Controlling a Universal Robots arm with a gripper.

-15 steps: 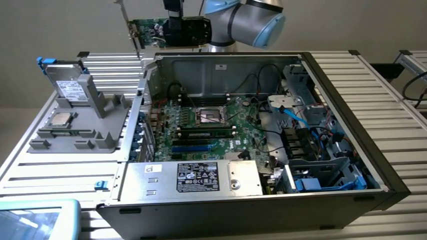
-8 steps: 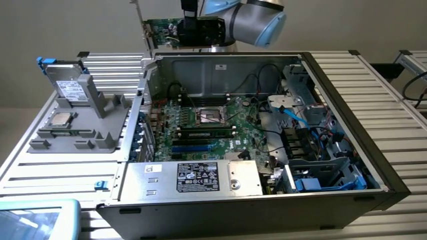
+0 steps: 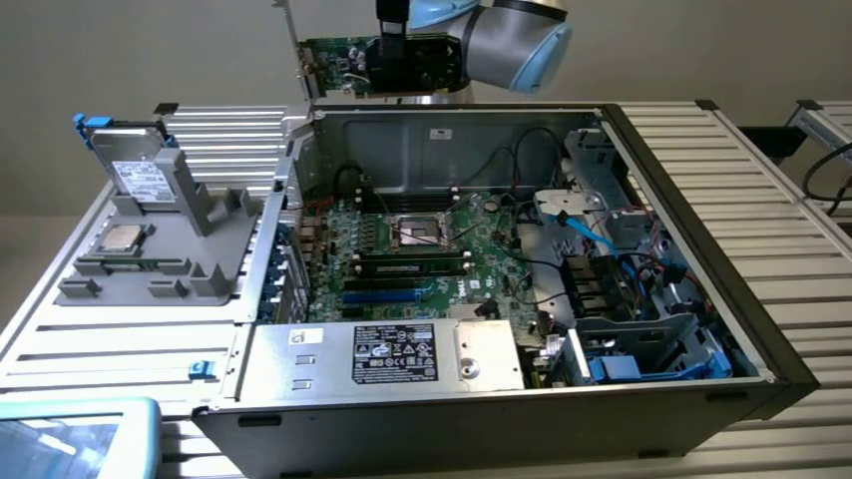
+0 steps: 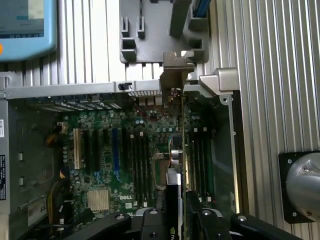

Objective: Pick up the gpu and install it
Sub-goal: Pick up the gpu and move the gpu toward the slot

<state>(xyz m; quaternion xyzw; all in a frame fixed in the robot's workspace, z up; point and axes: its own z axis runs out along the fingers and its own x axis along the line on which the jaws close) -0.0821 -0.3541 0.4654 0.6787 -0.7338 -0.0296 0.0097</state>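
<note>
- Claw (image 3: 391, 72): closed on the gpu (image 3: 335, 65), gripping it across the card's black cooler side. In the wrist view, one finger stands on each side of the card.
- Gpu position: held in the air above the far edge of the open computer case (image 3: 466, 125), clear of the case and not seated in any slot.
- Gpu attitude: in the exterior view the green face stands upright, with the silver bracket (image 4: 177, 62) at the end toward the exterior view's left. In the wrist view the card shows edge-on over the motherboard (image 3: 399, 215), and its bracket appears over the case's rear wall.
- Arm (image 3: 513, 40): the grey and blue wrist joint sits just beside the card, toward the exterior view's right.
- Case: lying on its side on the slatted tabletop (image 3: 745, 170), interior exposed. The power supply (image 3: 399, 349) occupies the near end, and cables and drive bays lie along the exterior view's right.
- Grey tray (image 3: 147, 289): on the tabletop beside the case at the exterior view's left. It carries a silver drive (image 3: 140, 178) with a white label, standing upright.
- Blue-rimmed device (image 3: 67, 434): at the near corner on the exterior view's left, well apart from the card.
</note>
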